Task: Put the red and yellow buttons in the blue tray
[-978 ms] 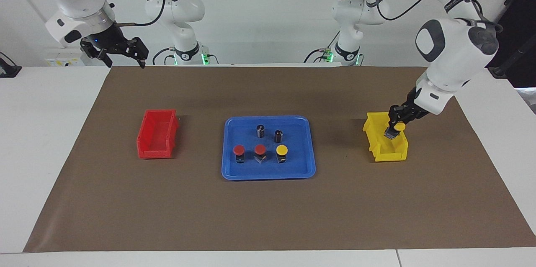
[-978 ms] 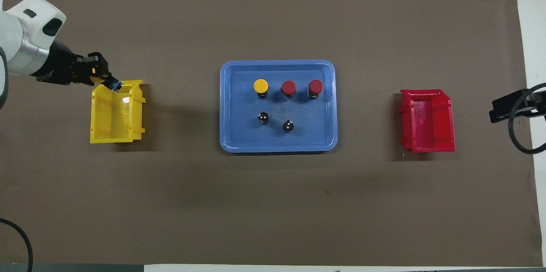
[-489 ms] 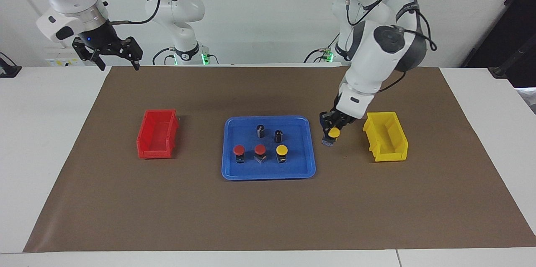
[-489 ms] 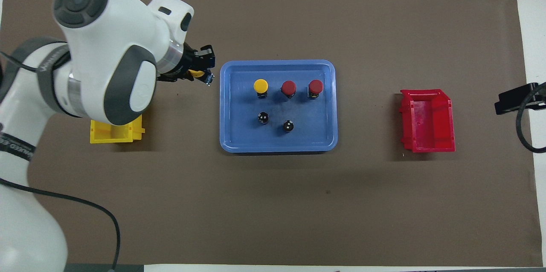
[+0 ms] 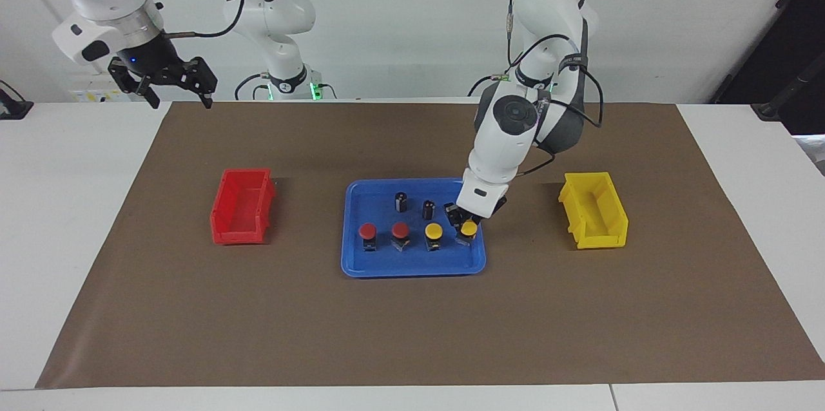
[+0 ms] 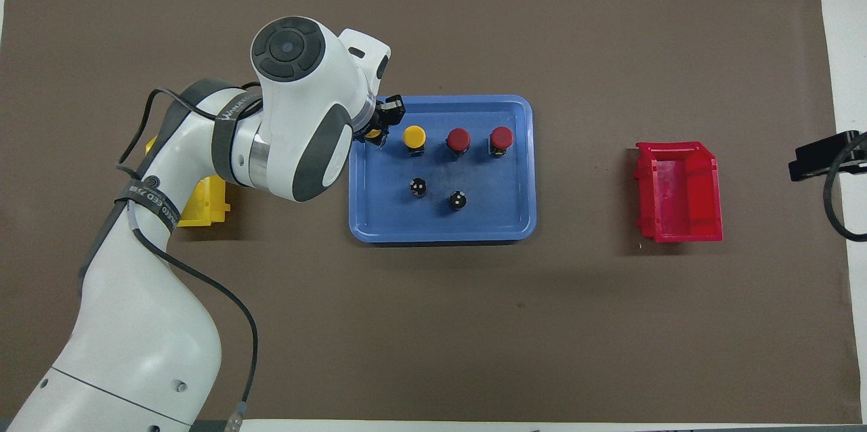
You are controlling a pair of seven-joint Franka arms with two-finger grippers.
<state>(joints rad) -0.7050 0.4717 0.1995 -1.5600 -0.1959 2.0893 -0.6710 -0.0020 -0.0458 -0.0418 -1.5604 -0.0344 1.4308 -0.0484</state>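
The left gripper is clamped on a small black-bodied push button with a round yellow cap, low over the flat rectangular blue plastic tray at its end toward the left arm. Whether the held button's base touches the tray floor I cannot tell. It stands about upright, long axis vertical, cap upward.

Beside it on the tray 3 more buttons stand upright in a row, caps up: a second yellow-capped button, then 2 red-capped buttons toward the right arm's end. Nearer to the robots on the tray stand 2 dark capless cylinders.

The right gripper waits in the air over the table edge at the right arm's end, fingers apart and holding nothing.

A small yellow plastic bin and a small red plastic bin sit on the brown mat at either end of the tray.
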